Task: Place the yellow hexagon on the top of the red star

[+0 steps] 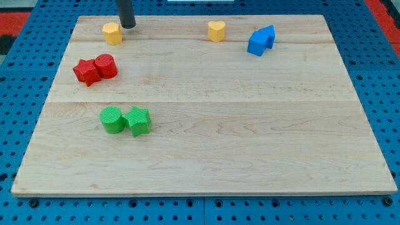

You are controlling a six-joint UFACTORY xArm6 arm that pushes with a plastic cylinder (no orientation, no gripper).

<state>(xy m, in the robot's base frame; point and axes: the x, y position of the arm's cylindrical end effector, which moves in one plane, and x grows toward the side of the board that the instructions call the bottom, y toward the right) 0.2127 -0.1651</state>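
wooden board [206, 144], pale planks with visible grain and seams running across, sits on a blue perforated surface [19, 125]; a red patch shows at the view's top corners. blocks look like smooth plastic with plain sides.

yellow hexagon [112, 33] is near the board's top left, flat on the wood, faceted sides. red star [86, 72] lies below it toward the view's bottom left, touching a red cylinder [106, 65] on its right. hexagon and star are apart, hexagon not on the star.

green cylinder [112, 119] and green star [138, 120] touch side by side at left centre. yellow heart [216, 30] stands alone at top centre. two blue blocks pressed together at top right: a larger blue block [257, 43], roughly pentagon-like, and a smaller blue block [269, 35] behind it, shape hard to tell.

dark rod comes straight down from the view's top edge, upright, round and matte. my tip [127, 26] sits on the board just beside the hexagon, at its upper right; touching or a hair apart, cannot tell. no fingers on this rig, just the plain rod end, holding nothing. arm above the rod is out of view.
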